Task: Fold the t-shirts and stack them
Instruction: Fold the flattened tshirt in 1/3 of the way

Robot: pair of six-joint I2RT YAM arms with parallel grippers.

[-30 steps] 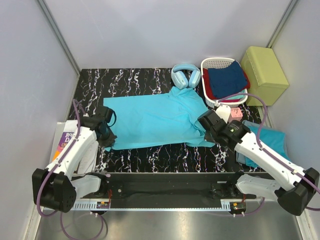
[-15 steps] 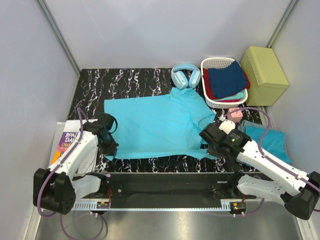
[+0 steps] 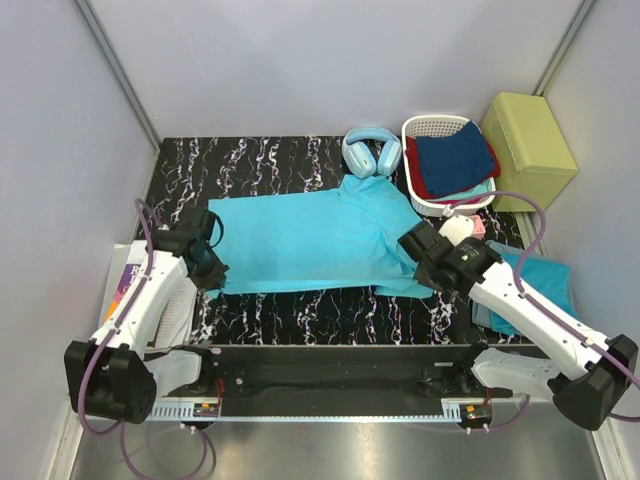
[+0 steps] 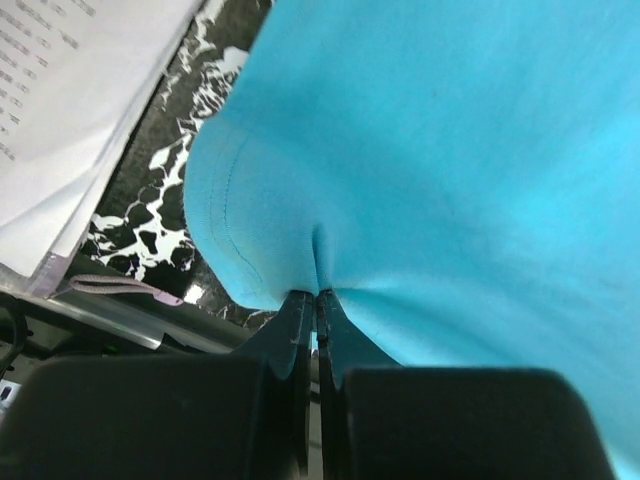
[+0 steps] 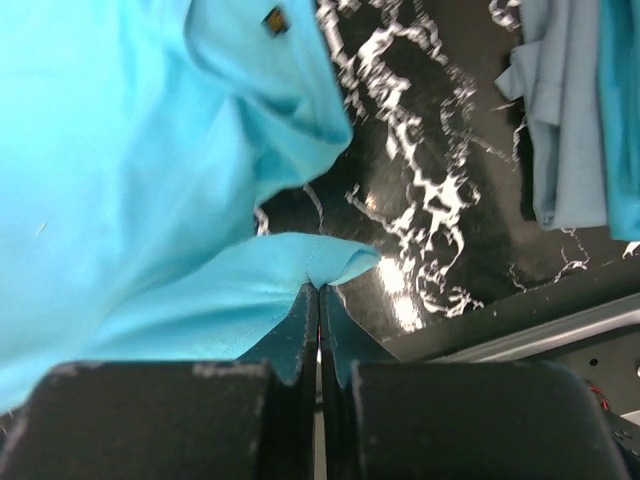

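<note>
Top: t-shirt (image 3: 310,245) is spread on the table (image 3: 260,160), its near edge held up. Left gripper (image 3: 210,272) and right gripper (image 3: 420,262) sit at its near corners.
Left wrist: jaws pinched on the cloth edge.
Right wrist: same, clamped on the cloth edge.
Looks like first-fold setup. Next: carry both corners evenly over to the far edge.

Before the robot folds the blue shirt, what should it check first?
1. The left gripper pinches a near corner of the t-shirt: ok.
2. The right gripper pinches the near edge at the other end: ok.
3. The t-shirt lies flat on the table: not ok, a sleeve is curled.
4. The headphones sit apart from the collar: cannot tell, very close.
5. The second t-shirt is folded: cannot tell.
</note>
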